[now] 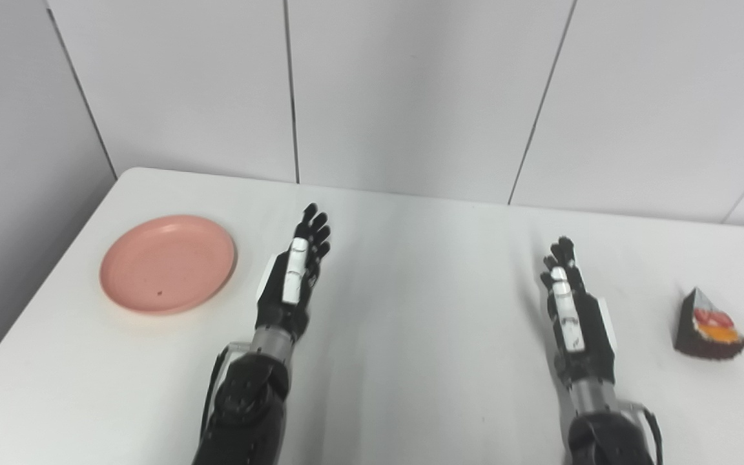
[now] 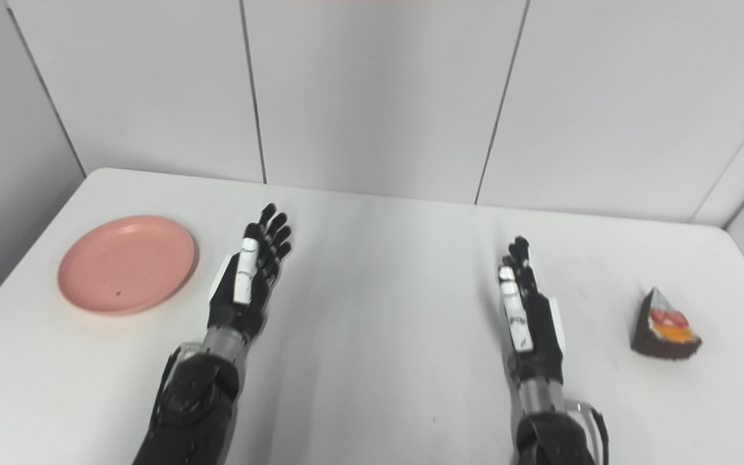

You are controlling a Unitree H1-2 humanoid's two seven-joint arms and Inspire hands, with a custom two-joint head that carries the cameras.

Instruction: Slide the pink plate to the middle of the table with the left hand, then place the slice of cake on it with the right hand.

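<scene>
On the white table [image 1: 411,310] in front of you, both arms reach in from six o'clock and point toward twelve. Your left hand [image 1: 294,274] is turned on edge, thumb side up, fingers [image 1: 314,226] stretched out and slightly fanned, holding nothing. The pink plate [image 1: 168,263] lies at about nine o'clock from that hand, just beside it but apart, near the table's left edge; there is a small dark speck on its surface. Your right hand [image 2: 527,310] takes the same pose: on edge, fingers extended forward and close together, empty. The slice of cake [image 2: 664,326] sits at three o'clock from it, well apart, close to the right edge; it is dark brown with red and orange topping. The middle of the table lies between your two hands.
</scene>
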